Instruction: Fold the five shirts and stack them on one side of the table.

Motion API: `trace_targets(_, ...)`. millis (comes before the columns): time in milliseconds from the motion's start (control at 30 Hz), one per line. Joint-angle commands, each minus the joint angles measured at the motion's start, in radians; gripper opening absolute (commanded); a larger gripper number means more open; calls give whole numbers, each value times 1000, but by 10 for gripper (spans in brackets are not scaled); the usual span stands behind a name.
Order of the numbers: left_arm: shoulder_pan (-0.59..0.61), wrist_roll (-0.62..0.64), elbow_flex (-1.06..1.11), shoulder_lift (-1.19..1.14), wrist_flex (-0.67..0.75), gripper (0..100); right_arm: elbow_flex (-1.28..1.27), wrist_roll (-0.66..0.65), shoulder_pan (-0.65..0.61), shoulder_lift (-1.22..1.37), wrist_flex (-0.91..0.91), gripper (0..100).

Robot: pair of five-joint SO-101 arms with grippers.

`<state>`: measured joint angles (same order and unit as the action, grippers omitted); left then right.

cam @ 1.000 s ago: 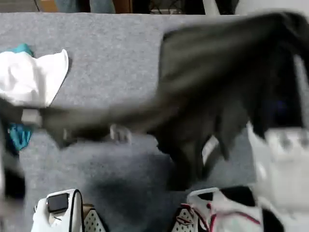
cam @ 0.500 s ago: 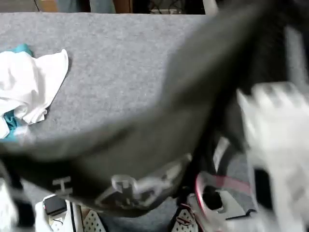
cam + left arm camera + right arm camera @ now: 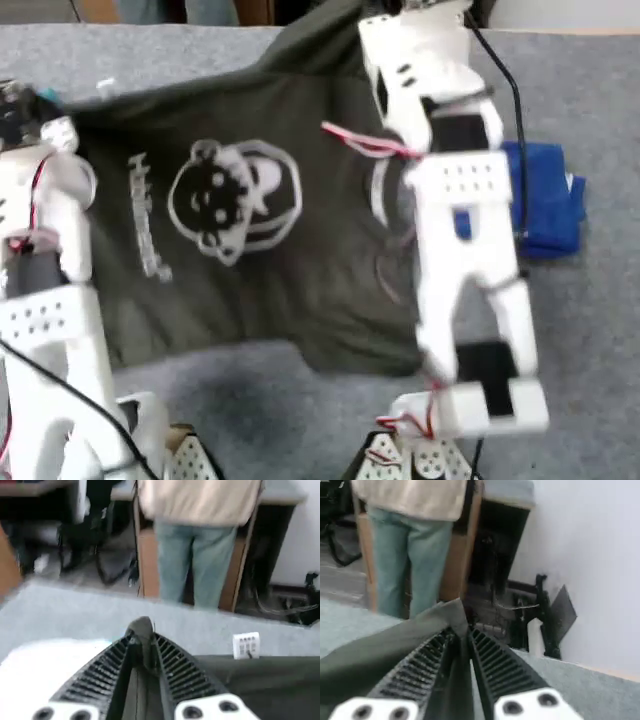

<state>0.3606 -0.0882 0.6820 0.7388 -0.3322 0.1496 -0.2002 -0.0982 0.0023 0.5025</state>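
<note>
Clenched on a pinched corner of the dark shirt with the left gripper, ribbed jaws pressed tight together over the cloth. Likewise with the right gripper: closed hard on another raised fold of that shirt, with a tip of fabric poking up past the jaws. From the high view, spread wide across the grey table, print side up, with a round cartoon face and pale lettering next to it. Held along the shirt's far edge, one gripper toward each end. Just beside the shirt's right side, partly behind the right arm, a blue shirt in a compact bundle. Close by the corner in the left gripper, a patch of white cloth on the table.
</note>
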Motion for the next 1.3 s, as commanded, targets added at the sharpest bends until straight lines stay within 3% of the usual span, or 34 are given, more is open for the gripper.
trace_targets(0, -18, -25, -120, -193, 77, 29, 222, 0, 29, 157, -52, 13)
trace_targets(133, -8, -25, -318, -419, 31, 29, 541, -8, 14, 343, 115, 13)
trace_targets(267, -8, -29, -444, -499, -160, 29, 835, -6, 5, 487, 396, 13)
trace_targets(567, -25, -32, -372, -394, -574, 29, 1293, -11, -46, 644, 1215, 13)
trace_targets(667, -27, -32, -255, -311, -634, 29, 1322, -60, -37, 673, 1266, 13)
trace_targets(833, -18, -34, 22, -169, -638, 29, 1144, -147, -23, 593, 1269, 13)
trace_targets(1033, -27, -109, 274, 9, -712, 29, 533, -252, -63, 300, 1254, 13)
trace_targets(1267, 25, -181, 421, 221, -801, 29, -62, -342, 18, -107, 1134, 13)
